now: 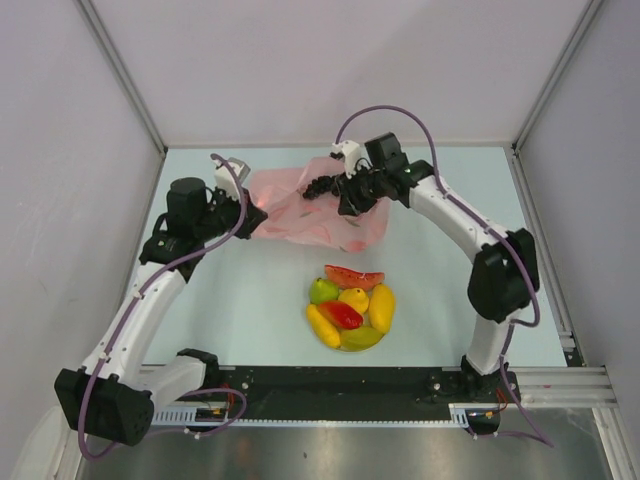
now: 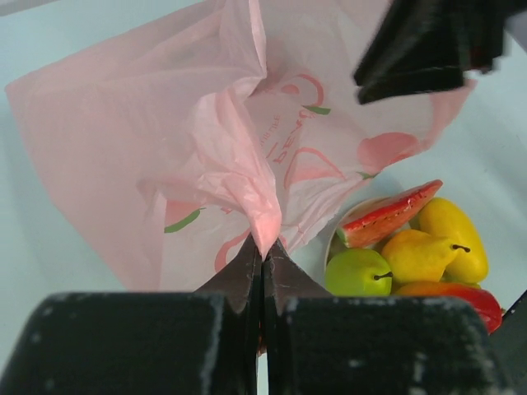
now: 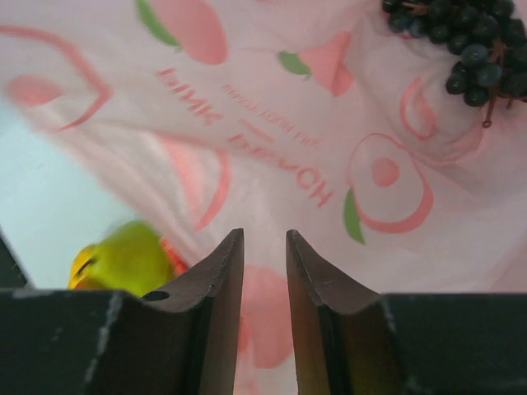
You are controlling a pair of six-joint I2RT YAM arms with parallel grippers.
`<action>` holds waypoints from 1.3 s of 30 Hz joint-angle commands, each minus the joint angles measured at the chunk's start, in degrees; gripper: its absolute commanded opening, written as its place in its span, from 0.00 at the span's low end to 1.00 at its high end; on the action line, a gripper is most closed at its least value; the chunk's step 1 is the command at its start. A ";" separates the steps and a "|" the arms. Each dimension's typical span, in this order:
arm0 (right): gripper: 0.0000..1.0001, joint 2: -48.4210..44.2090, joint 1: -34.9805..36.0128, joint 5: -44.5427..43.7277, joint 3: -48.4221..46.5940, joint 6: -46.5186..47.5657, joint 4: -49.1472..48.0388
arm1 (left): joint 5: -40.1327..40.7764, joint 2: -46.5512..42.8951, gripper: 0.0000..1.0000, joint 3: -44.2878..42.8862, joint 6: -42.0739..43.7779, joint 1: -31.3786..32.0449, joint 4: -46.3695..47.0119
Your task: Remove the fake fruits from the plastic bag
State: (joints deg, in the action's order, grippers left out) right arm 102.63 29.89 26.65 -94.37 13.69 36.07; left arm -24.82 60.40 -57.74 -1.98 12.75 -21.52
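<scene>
Top external view: pink plastic bag [image 1: 300, 205] hangs crumpled from the left hand at the far middle, between the two arms. Left hand [image 1: 252, 218] is at the bag's left edge, right hand [image 1: 335, 190] is over its top. Dark grape bunch [image 1: 315, 188] sits just beside the right fingertips; cannot tell if it is in or on the bag.

Nearer the arm bases, well apart from the bag, is a fruit pile: watermelon slice [image 1: 352, 275], pear [image 1: 322, 291], lemon [image 1: 353, 298], mango [image 1: 382, 307], banana [image 1: 322, 326], red piece [image 1: 343, 314].

Left wrist view: left hand [image 2: 262, 265] is clenched on a gathered fold of the bag [image 2: 165, 148], jaws pressed together with the film pinched between them. Bag rises away from the tips with red print showing. To the right are the slice [image 2: 387, 216], pear [image 2: 358, 271], lemon [image 2: 420, 255] and mango [image 2: 451, 234], directly on the bench.

Right wrist view: right hand [image 3: 265, 247] is released, narrow gap between the jaws, nothing between them. Bag [image 3: 272, 148] fills the view behind. Grapes [image 3: 469, 41] at upper right. Blurred pear [image 3: 128, 259] at lower left.
</scene>
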 commanded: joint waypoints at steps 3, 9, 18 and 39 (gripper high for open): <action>0.31 10.56 -2.11 -12.23 -7.84 -7.81 -9.18 | -7.16 -0.64 0.01 -2.82 6.19 0.25 1.04; 0.33 18.74 -3.52 -17.78 -9.44 -0.61 -10.32 | -8.93 0.68 0.00 -3.00 7.34 0.25 0.95; 0.36 13.49 -5.45 -19.97 3.36 11.08 -9.53 | -15.43 1.39 0.00 -5.98 7.95 0.25 -3.26; 0.36 10.92 -4.94 -12.41 4.28 7.49 -14.62 | -7.71 6.31 0.00 -7.22 2.77 0.69 2.97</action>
State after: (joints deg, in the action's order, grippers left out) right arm 111.55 22.04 14.57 -86.94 22.68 26.11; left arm -37.67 66.76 -64.10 1.87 12.86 -22.00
